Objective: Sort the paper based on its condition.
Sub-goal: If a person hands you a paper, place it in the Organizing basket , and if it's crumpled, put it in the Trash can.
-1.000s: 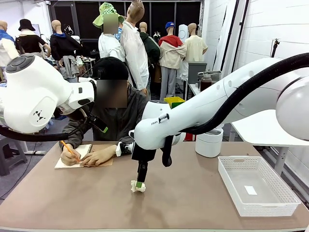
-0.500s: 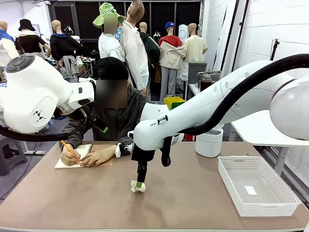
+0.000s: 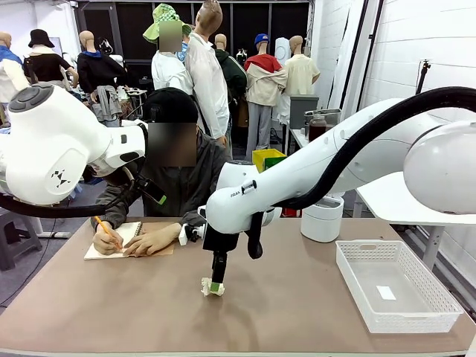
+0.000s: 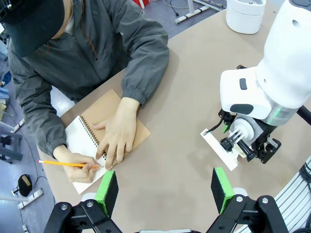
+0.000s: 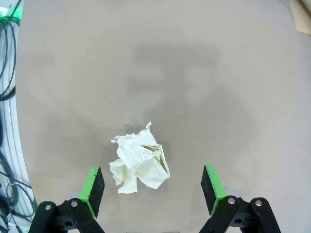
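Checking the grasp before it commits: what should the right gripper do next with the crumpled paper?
Probably lower the right gripper a little and close. Its jaws stand open, and the crumpled paper lies on the table between the pads, nearer one of them, not yet gripped.

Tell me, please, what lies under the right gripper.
A crumpled white paper ball lies on the table beneath the open right gripper, roughly between its pads. Its underside is hidden.
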